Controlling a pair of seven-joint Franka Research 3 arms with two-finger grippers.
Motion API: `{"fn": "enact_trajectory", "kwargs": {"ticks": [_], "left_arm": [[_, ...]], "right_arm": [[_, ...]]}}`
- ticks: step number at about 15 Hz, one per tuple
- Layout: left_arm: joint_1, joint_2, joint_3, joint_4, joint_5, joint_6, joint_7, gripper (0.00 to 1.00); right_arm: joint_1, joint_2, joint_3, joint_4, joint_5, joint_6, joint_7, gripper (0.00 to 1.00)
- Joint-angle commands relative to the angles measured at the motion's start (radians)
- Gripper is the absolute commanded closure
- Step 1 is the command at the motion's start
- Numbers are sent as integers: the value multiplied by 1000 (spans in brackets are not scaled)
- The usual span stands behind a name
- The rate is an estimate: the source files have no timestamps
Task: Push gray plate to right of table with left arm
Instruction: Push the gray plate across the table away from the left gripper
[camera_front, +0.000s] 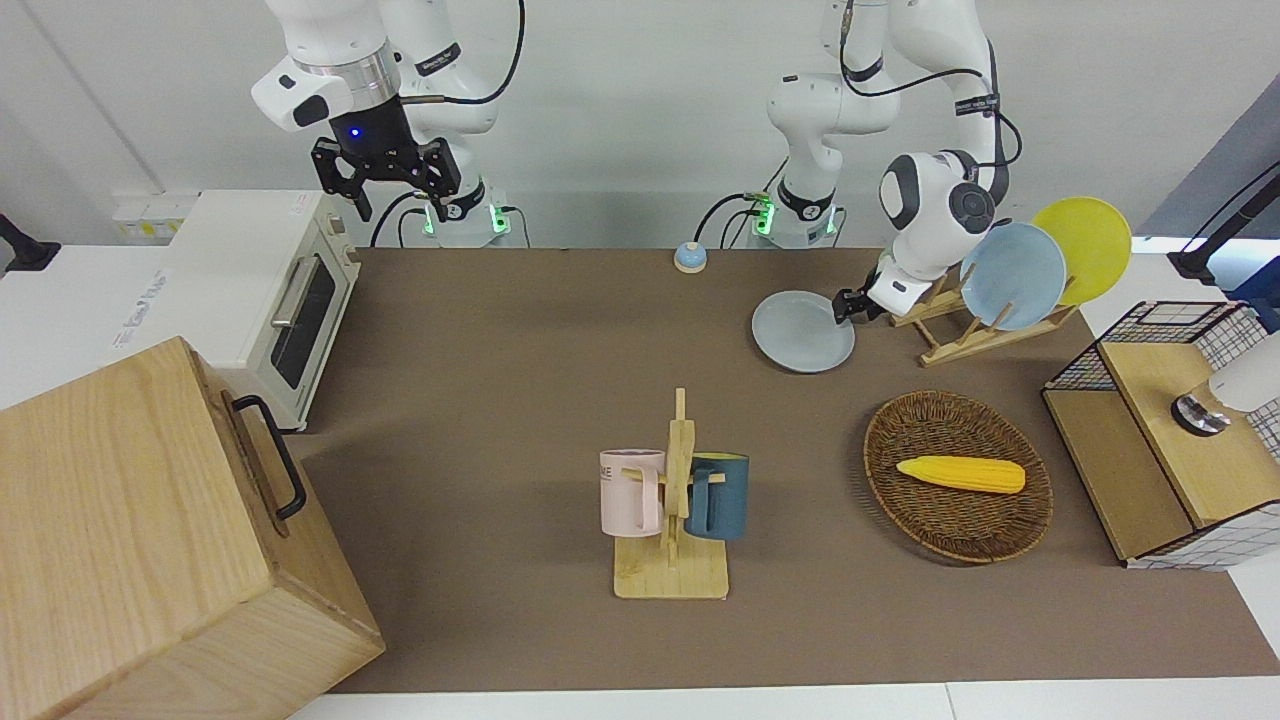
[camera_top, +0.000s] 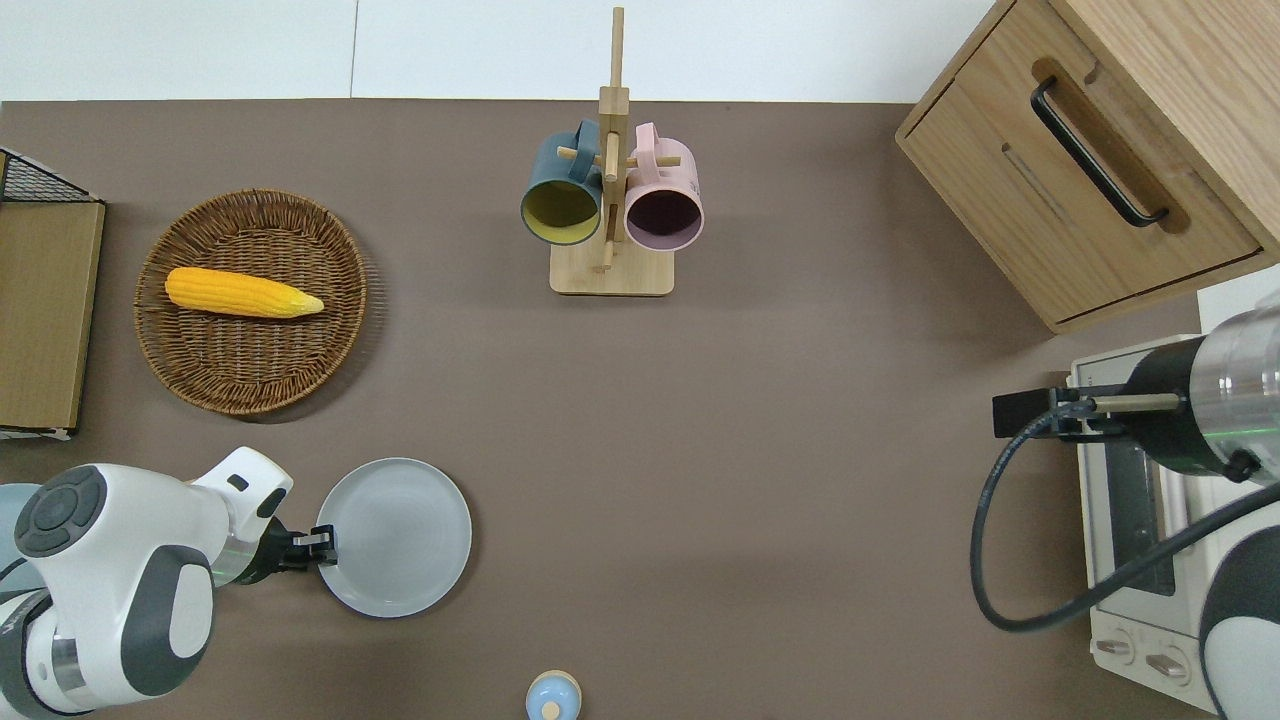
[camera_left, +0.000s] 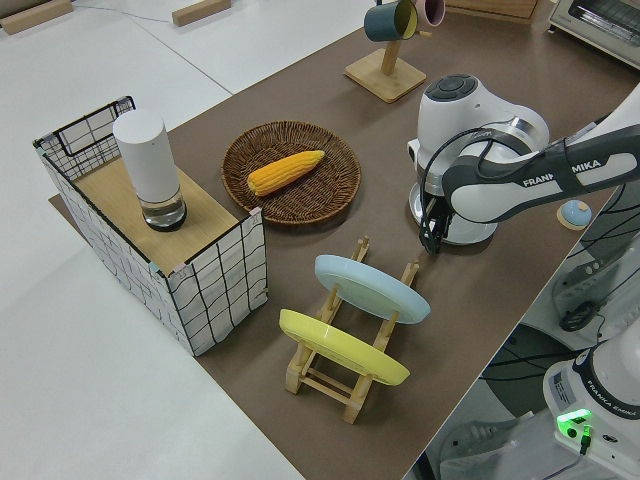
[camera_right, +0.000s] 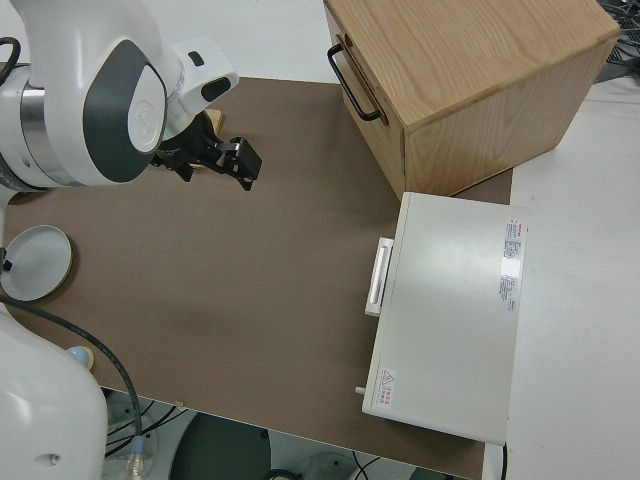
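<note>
Plate: the gray plate is round, shallow, glossy, flat beside the wooden rack.
Left gripper: at its rim, fingers' state unclear.
Right arm: parked.

The left gripper sits low at the rim of the gray plate, on the edge toward the left arm's end of the table. From the gripper past the plate toward the right arm's end stretches bare brown tabletop, unbroken until the white toaster oven. A small blue bell stands nearer to the robots than that lane (off to the side of it). The mug rack and the wicker basket lie farther from the robots, well apart. Close by the gripper's wrist stands the wooden plate rack. The right arm is parked.
</note>
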Motion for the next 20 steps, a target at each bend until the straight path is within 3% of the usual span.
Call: {"fn": "enact_trajectory", "kwargs": {"ticks": [1, 3, 5, 10, 14, 20], "left_arm": [[-23, -32, 6, -40, -33, 36, -55, 789], [-27, -32, 0, -42, -34, 45, -84, 946], [-31, -29, -3, -42, -45, 50, -92, 1000], [-34, -28, -6, -42, -51, 55, -124, 1000], [-47, -26, -90, -43, -79, 70, -201, 1000], [-107, -23, -95, -43, -125, 81, -209, 1000]], "right_arm": [[-24, -27, 14, -27, 21, 0, 10, 5], [-24, -27, 14, -27, 21, 0, 10, 5], [-24, -27, 14, -27, 21, -1, 10, 5], [-24, -27, 14, -27, 21, 0, 10, 5], [-24, -27, 14, -27, 21, 0, 10, 5], [-24, -27, 14, -27, 21, 0, 12, 7]]}}
